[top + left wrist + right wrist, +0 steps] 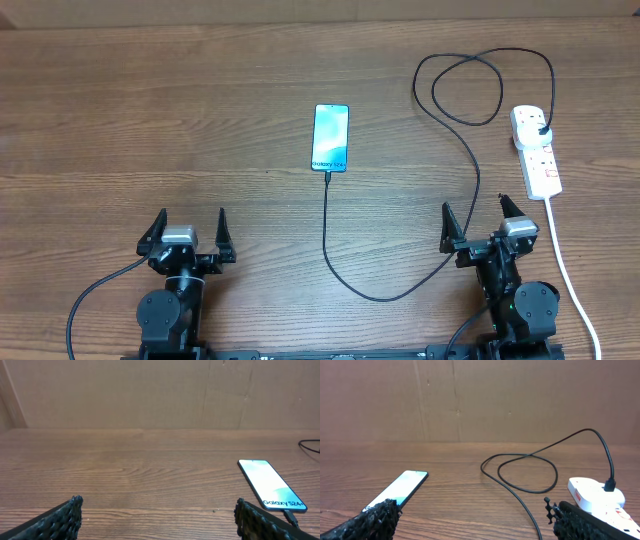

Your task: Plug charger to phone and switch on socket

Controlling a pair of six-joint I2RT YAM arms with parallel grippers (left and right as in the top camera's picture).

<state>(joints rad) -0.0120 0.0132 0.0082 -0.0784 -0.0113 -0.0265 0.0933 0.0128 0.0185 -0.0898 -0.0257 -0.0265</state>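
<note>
The left end effector (191, 215) is standing wide open, its fingers (65, 517) spread apart, holding nothing and touching nothing. The right end effector (474, 205) is gaping just as wide and is gripping nothing either.

The phone (330, 138) is lying flat with its screen up. It is sitting forward and to the right of the left end effector, forward and to the left of the right one, and well apart from both. The charger (326, 230) is meeting the phone's near end with its tip (291, 518). From there it is running back toward the arms and curving round between the two end effectors. It is then passing on the worktop (120, 120) below the gap in the right end effector, looping beyond it, and ending at its plug (541, 127). The plug is sitting in the socket (537, 150).

The socket is lying near the right end effector, ahead and slightly to its right. Its white cord (565, 260) is trailing back along that end effector's right side toward the near edge. I cannot tell how its switches are standing.

Ahead and to the left of the left end effector, wood is stretching away to the brown wall (150, 390). The right end effector is sitting hemmed in by the charger beneath it and the socket and cord to its right.
</note>
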